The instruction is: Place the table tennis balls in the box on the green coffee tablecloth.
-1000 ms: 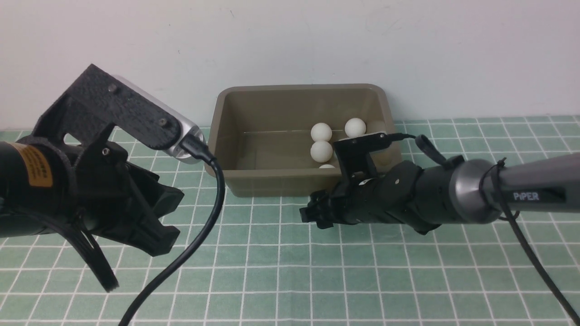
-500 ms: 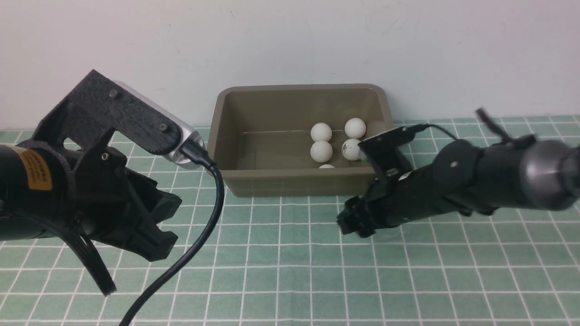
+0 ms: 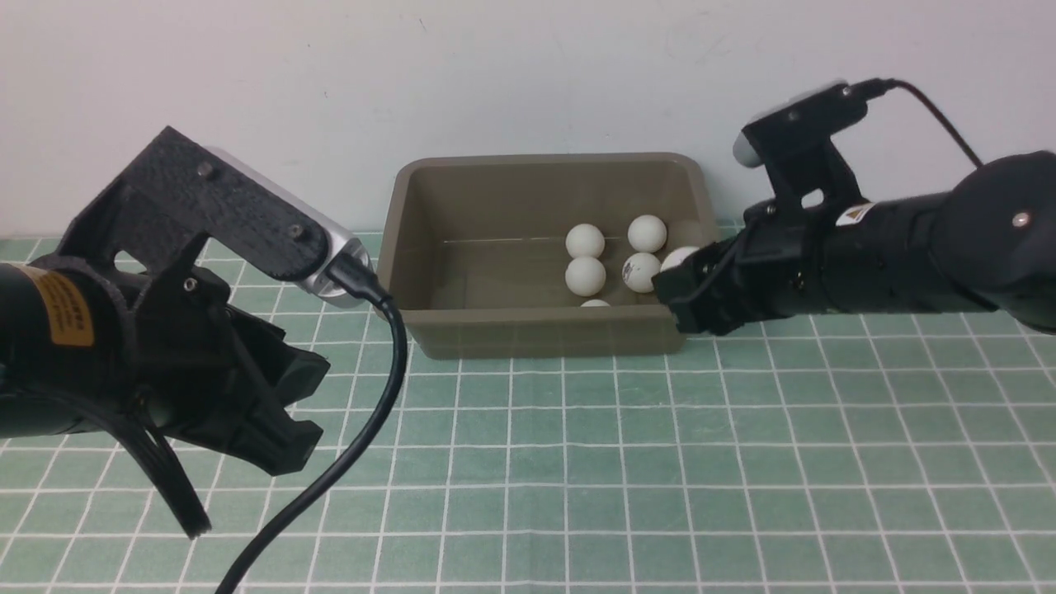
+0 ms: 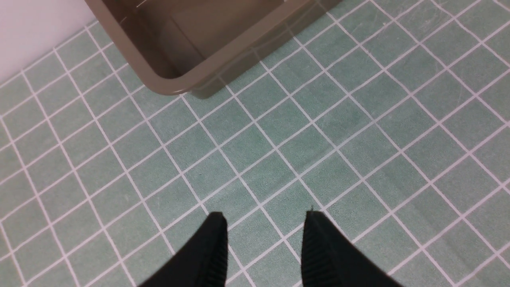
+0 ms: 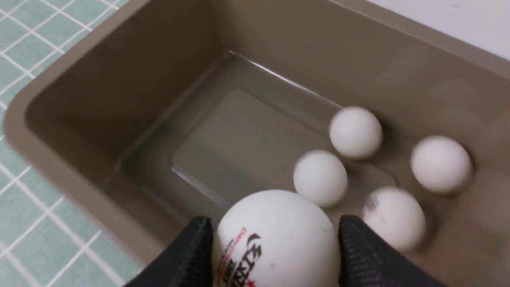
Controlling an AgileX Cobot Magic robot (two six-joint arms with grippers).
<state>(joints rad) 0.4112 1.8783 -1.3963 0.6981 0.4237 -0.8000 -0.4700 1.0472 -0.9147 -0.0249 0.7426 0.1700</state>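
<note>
Leave the left gripper [image 4: 265,217] alone nearest the camera: jaws slightly apart, gripping nothing, hanging over the green coffee tablecloth [image 3: 577,495]. Further in, work with the right gripper [image 5: 275,222], pinched tight on the logo ball [image 5: 279,243] right about over the near right rim of the box [image 3: 536,334]. Best to push a touch deeper past that rim before letting go, then open slow and low to avoid a bounce-out or a knock on the 5 balls [image 3: 585,275] already sitting inside, all crowded toward the right end
</note>
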